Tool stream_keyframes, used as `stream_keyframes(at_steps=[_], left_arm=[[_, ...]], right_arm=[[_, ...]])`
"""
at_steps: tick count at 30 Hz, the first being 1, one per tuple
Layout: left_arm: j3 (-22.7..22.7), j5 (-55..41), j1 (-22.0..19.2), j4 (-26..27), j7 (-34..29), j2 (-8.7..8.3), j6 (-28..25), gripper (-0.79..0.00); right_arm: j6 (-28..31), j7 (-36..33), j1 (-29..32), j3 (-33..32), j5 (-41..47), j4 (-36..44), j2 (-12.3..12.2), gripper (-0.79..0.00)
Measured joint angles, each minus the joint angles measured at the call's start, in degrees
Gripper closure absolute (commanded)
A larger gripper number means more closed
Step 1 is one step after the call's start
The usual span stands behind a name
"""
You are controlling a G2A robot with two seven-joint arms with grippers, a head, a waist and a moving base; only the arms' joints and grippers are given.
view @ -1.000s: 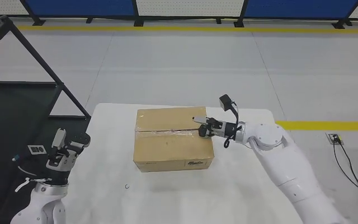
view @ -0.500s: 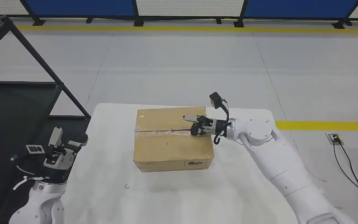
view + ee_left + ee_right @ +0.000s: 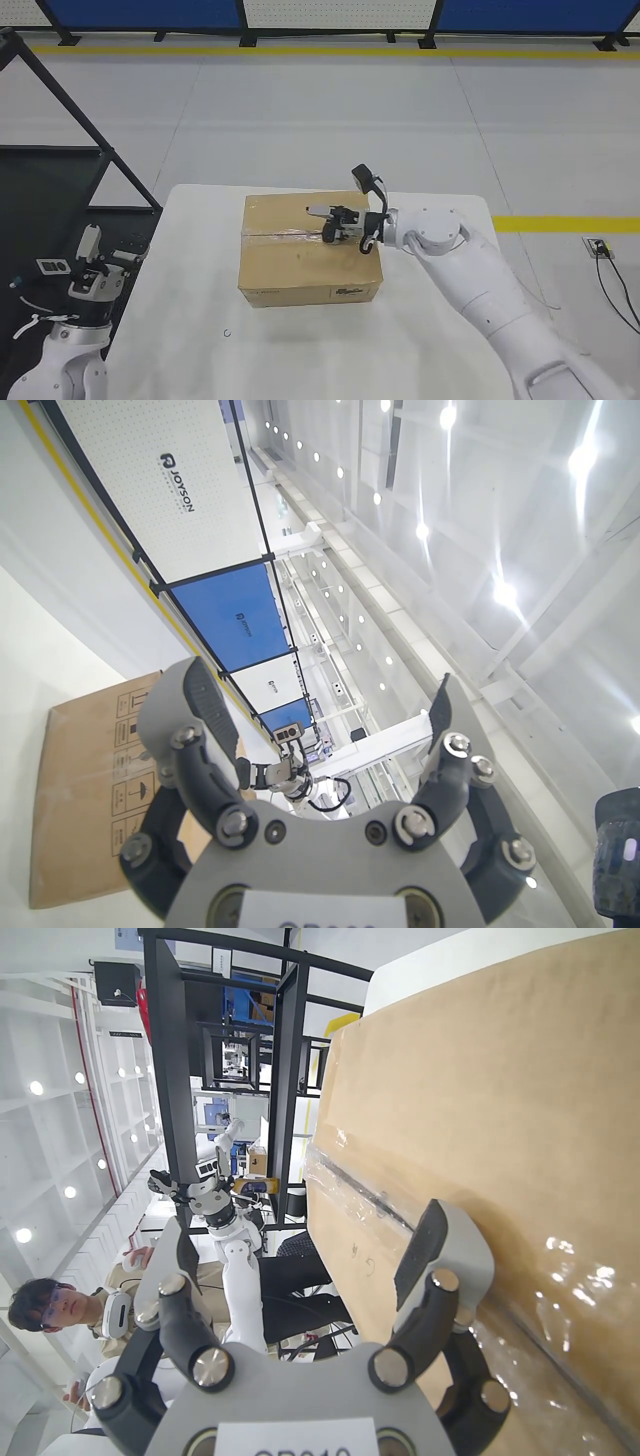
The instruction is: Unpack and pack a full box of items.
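We can't see into the box: flaps shut under clear tape, contents hidden. The right gripper covers part of the tape seam on the box's right half, and we can't tell whether it touches the cardboard. In the right wrist view the box runs off the picture's edge. In the left wrist view a finger of the left gripper hides part of the box's printed side, and a dark object is cut by the edge, so we can't identify it. A tiny dark thing on the table, near-left of the box, is too small to name. The top view cuts off the table's near edge.
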State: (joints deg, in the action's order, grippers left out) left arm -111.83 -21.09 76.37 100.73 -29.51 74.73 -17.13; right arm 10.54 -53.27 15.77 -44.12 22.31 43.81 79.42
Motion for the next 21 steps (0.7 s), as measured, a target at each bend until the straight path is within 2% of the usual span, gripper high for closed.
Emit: stream_keyframes(at_steps=[21], left_arm=[[-2.3,-4.0,2.2,-2.2,0.5,-1.05,-2.1,-0.785]], right_arm=[[4.1,2.4,-4.8,6.5,4.8,-10.9,9.6,-0.785]])
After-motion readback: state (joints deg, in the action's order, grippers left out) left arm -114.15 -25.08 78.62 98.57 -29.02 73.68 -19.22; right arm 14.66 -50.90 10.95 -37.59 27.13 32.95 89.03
